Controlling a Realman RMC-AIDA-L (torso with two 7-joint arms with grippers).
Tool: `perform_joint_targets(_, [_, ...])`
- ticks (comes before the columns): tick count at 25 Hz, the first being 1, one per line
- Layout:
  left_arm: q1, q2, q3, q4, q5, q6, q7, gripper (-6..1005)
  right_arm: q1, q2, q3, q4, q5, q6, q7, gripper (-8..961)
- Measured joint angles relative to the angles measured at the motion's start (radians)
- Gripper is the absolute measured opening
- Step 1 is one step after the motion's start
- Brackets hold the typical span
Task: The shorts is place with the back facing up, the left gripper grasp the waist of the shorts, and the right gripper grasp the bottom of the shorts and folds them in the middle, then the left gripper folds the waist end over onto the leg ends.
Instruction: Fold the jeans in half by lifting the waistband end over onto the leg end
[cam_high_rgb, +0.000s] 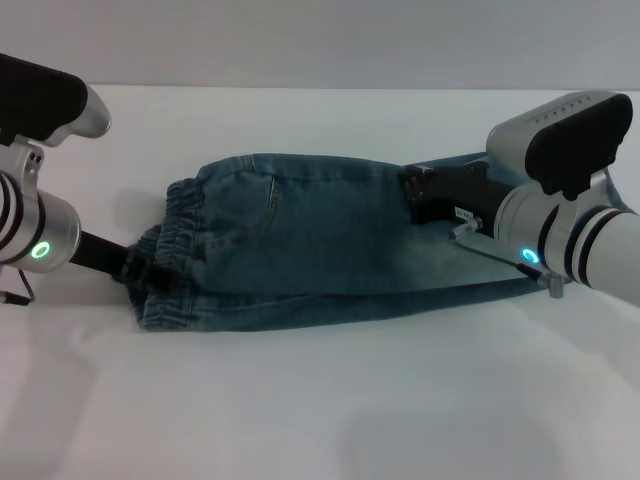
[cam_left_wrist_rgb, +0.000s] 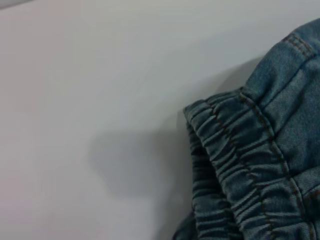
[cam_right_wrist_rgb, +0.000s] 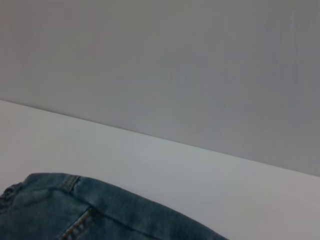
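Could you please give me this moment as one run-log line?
shorts: already folded lengthwise on white table | left pincer: at elastic waist | right pincer: at mid-length on far edge | stage: middle fold done, waist-over-legs fold pending

Lab-like setup, bare white table (cam_high_rgb: 320, 400), plain wall (cam_right_wrist_rgb: 200, 60)

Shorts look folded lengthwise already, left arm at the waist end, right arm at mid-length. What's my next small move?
Probably let the right gripper release the far edge, since the blue faded denim shorts already lie doubled lengthwise on the white table. The left gripper sits at the gathered elastic waistband, ready to fold across.
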Motion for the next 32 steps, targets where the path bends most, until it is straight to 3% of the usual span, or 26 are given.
perform_joint_targets(18, [-0.021,-0.002,0.004,-0.011,-0.013,-0.074,-0.007,847,0.002,-0.001,0.0,-0.001,0.0,0.0,-0.001,4])
perform_joint_targets(24, [0.002,-0.002,-0.002,-0.049,-0.018,-0.069,-0.007,763,0.002,-0.001,0.0,-0.005,0.002,0.001,-0.001,5])
perform_joint_targets(32, [0.025,-0.003,-0.002,-0.077,-0.023,-0.067,-0.004,377,0.002,0.0,0.0,-0.006,0.008,0.002,-0.001,6])
